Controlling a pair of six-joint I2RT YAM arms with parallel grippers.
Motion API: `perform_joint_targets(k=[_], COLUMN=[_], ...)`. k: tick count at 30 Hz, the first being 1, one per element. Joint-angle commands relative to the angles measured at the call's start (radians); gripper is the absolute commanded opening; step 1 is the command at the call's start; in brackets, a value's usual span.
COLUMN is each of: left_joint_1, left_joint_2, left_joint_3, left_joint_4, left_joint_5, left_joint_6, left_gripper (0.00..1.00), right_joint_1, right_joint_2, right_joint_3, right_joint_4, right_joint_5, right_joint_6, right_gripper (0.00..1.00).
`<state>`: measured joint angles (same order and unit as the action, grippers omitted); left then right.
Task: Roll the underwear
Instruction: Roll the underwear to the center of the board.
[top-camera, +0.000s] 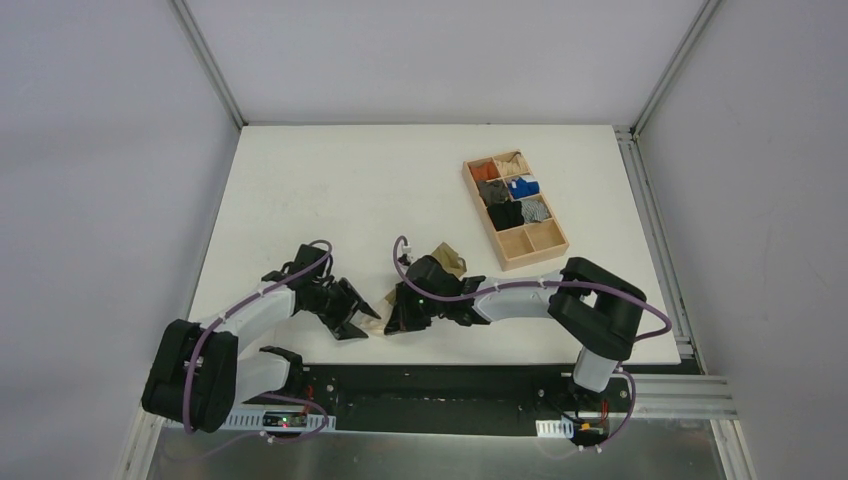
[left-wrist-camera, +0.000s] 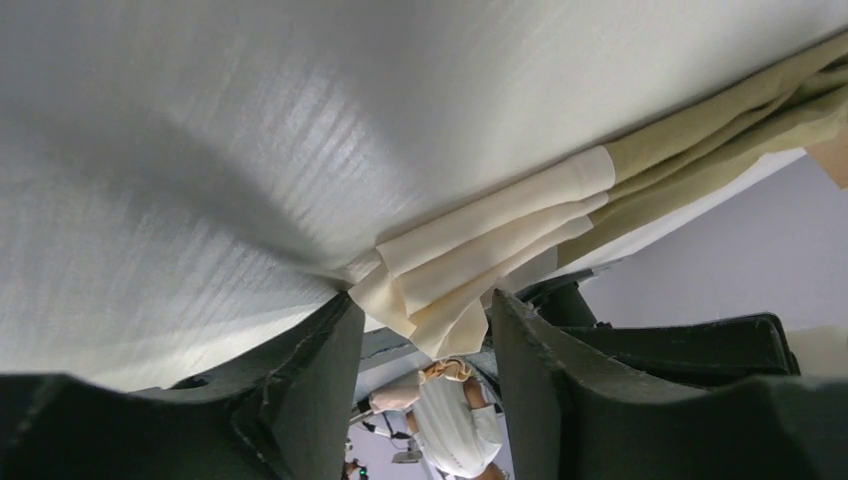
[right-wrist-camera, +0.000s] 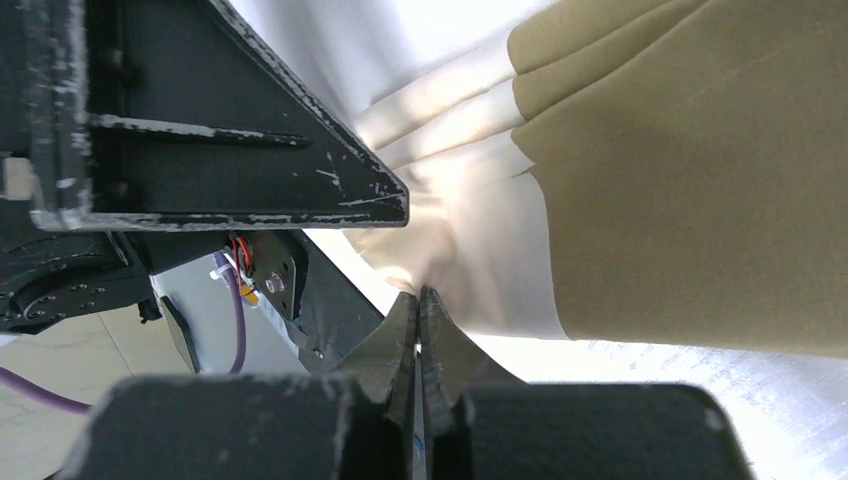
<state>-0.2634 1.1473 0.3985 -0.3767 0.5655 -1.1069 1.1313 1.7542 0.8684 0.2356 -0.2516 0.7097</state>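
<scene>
The underwear (top-camera: 446, 257), olive-khaki with a cream waistband, lies bunched near the table's front edge between both grippers. In the left wrist view its folded waistband (left-wrist-camera: 480, 255) hangs down between the tips of my left gripper (left-wrist-camera: 424, 322). Those jaws stand apart, and neither finger presses the cloth. My right gripper (right-wrist-camera: 418, 297) is shut, its tips pinching a puckered corner of the waistband (right-wrist-camera: 455, 235), with the khaki cloth (right-wrist-camera: 690, 180) spread beyond. From above, the left gripper (top-camera: 362, 318) and right gripper (top-camera: 398, 314) almost meet.
A wooden compartment box (top-camera: 553, 255) with several small fabric bundles stands at the back right. The table's front edge (top-camera: 450, 358) runs just in front of the grippers. One finger of the left gripper (right-wrist-camera: 250, 150) looms close in the right wrist view.
</scene>
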Motion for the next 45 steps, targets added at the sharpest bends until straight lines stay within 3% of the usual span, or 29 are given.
perform_joint_targets(k=[1,4,8,9,13,17,22,28,39,41,45], left_joint_1=[-0.014,-0.014,-0.014,-0.014,-0.016,-0.016,-0.016,-0.017,-0.017,-0.017,-0.017], left_joint_2=[0.045,0.062,0.053,0.047,0.012,-0.018,-0.029,-0.044,-0.055,-0.056,-0.059], left_joint_3=[0.025,0.039,0.05,0.049,0.045,0.04,0.039,0.034,0.036,0.034,0.034], left_joint_4=[0.015,0.015,0.012,0.009,-0.009,-0.027,-0.046,-0.06,-0.07,-0.071,-0.073], left_joint_5=[-0.057,-0.055,-0.044,-0.041,-0.03,-0.024,-0.018,-0.021,-0.018,-0.019,-0.02], left_joint_6=[0.023,0.03,0.015,0.005,-0.03,-0.048,-0.048,-0.05,-0.049,-0.049,-0.051], left_gripper=[0.48,0.34,0.0,0.0,0.0,0.0,0.0,0.0,0.0,0.0,0.0], right_joint_1=[-0.004,-0.005,-0.004,-0.004,0.017,0.077,0.172,0.255,0.337,0.337,0.337], right_joint_2=[-0.054,-0.057,-0.072,-0.079,-0.123,-0.152,-0.111,-0.003,0.149,0.154,0.171], right_joint_3=[-0.009,-0.012,-0.012,-0.006,0.037,0.103,0.219,0.366,0.496,0.492,0.502], right_joint_4=[0.047,0.046,0.033,0.015,-0.113,-0.244,-0.364,-0.455,-0.562,-0.552,-0.55], right_joint_5=[-0.02,-0.023,-0.016,-0.007,0.075,0.215,0.414,0.527,0.69,0.696,0.716], right_joint_6=[0.019,0.021,0.012,0.003,-0.065,-0.173,-0.325,-0.438,-0.497,-0.497,-0.496], right_gripper=[0.0,0.0,0.0,0.0,0.45,0.6,0.63,0.65,0.65,0.63,0.48])
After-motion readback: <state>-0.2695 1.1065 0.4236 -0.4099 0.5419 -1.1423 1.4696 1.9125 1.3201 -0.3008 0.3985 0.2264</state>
